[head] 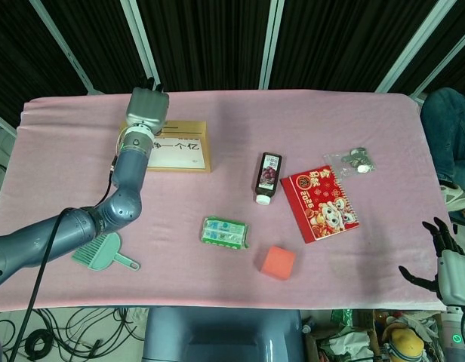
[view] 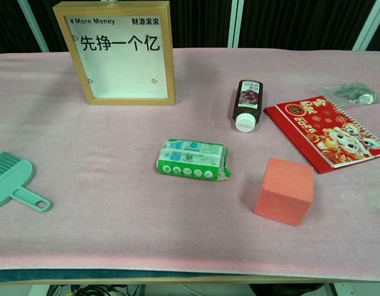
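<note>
**Left hand poised over picture frame at pink bench**

On the pink-clothed bench (head: 308,113), a small teal plastic dustpan brush (head: 104,251) lies at the far left. Beyond it, the robot's left hand (head: 147,108) hovers at the top left corner of the upright wooden picture frame with white Chinese-lettered panel (head: 177,149). Its fingers point away from the head camera, so their exact grip cannot be told.

This looks like the carrying stage, with an orange thing in the left hand.

Further right lie a green wrapped packet (head: 224,232), a dark bottle (head: 267,177), an orange foam cube (head: 278,262) and a red calendar (head: 321,204). The right hand (head: 442,256) hangs off the bench's edge, fingers spread and empty.
</note>
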{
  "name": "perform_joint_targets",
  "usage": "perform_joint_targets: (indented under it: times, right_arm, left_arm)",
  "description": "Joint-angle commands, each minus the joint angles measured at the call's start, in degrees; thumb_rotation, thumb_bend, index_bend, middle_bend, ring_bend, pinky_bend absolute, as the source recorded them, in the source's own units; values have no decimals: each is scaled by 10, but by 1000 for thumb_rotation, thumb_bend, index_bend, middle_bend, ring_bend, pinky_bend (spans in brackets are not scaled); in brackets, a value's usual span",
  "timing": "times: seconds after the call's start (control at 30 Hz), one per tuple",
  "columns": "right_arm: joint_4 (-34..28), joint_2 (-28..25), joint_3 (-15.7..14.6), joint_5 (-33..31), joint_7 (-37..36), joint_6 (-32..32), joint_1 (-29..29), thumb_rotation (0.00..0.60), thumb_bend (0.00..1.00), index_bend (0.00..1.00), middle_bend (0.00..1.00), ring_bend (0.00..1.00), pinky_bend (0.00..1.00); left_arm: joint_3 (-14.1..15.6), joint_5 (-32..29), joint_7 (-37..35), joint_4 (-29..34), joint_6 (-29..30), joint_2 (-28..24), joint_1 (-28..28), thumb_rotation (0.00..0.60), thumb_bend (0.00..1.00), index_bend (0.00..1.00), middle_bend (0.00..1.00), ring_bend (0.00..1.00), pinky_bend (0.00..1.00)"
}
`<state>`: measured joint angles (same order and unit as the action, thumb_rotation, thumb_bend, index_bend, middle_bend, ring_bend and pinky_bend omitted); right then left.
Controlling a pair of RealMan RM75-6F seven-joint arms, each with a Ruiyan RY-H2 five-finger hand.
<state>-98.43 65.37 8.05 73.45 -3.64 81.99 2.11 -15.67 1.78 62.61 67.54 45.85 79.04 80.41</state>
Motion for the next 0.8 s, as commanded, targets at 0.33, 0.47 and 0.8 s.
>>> perform_joint_targets:
  times: [0.33, 0.47, 0.8]
  right_arm:
    - [1, 0, -2, 2, -2, -4, 1, 600, 85, 149, 24, 142, 212]
    - [0, 0, -1, -1, -1, -7, 2, 600, 85, 148, 24, 142, 212]
    - [-2, -1, 0, -4, -2, -7, 1, 600, 84, 149, 24, 142, 212]
  left_arm:
    - [12, -9, 5, 23, 12, -5, 10, 600, 455, 654, 155, 0, 0]
    - [13, -12, 7, 36, 25, -14, 14, 600, 456, 654, 155, 0, 0]
    - [22, -12, 9, 52, 37, -18, 15, 600, 455, 654, 155, 0, 0]
